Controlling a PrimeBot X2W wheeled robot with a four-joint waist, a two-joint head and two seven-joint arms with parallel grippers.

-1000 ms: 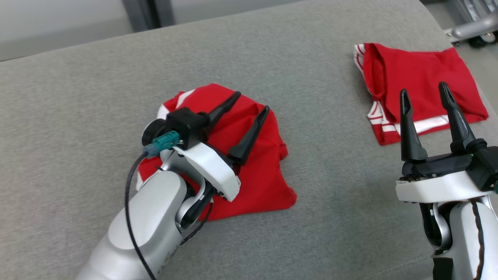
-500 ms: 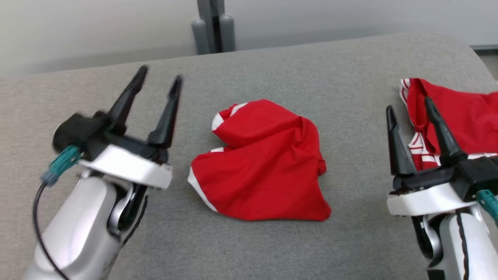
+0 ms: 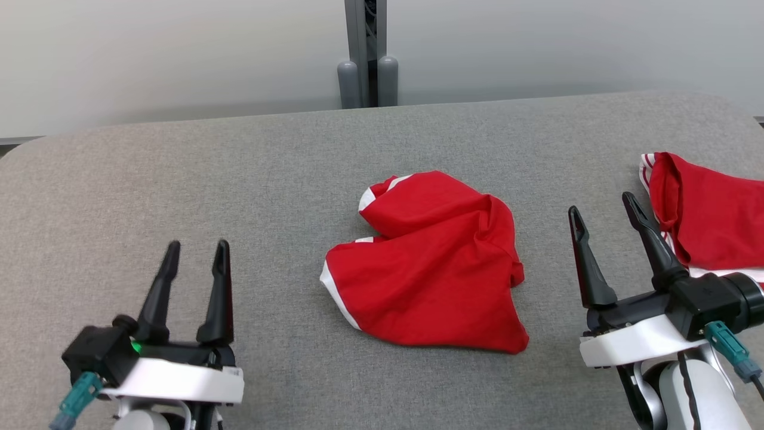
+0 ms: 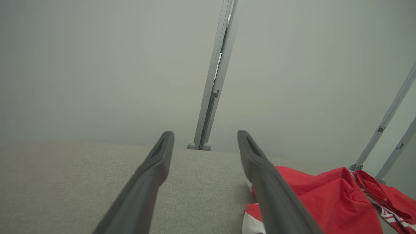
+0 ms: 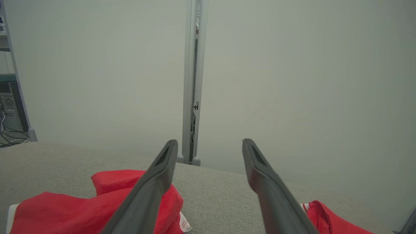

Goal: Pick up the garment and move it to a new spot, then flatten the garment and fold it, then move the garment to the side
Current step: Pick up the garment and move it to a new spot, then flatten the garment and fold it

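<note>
the garment (image 3: 430, 269), a red shirt with white trim, lies in a loose crumpled heap near the middle of the grey desk (image 3: 179, 179), touching neither arm. one layer is thrown over another and a white-edged hem curls along its left side, so it is not yet flat.

the left end effector (image 3: 198, 243) sits at the lower left, well apart from the cloth, with its fingers spread and nothing between them. the right end effector (image 3: 601, 203) sits at the lower right, near the heap's right edge, equally spread and equally empty. both point away from the robot towards the pale wall (image 3: 179, 54) and the grey post (image 3: 364, 54) behind the desk. the two wrist views look out across the cloth-covered top, which suggests the arms are held well above it, not pressing on it.

a second red garment (image 3: 710, 221) lies at the far right edge of the desk, just behind the right fingers. it looks flatter and tidier than the heap, so it is probably out of the way on purpose and not the one being worked on.

with the heap centred between two empty, parted end effectors, the layout reads as a ready stance: each arm can reach its own side of the shirt. the likely step in hand is the flattening, which calls for finding two outer edges or corners and drawing them apart. the main risk is pinching several layers at once, which would drag the bundle along instead of opening it.
</note>
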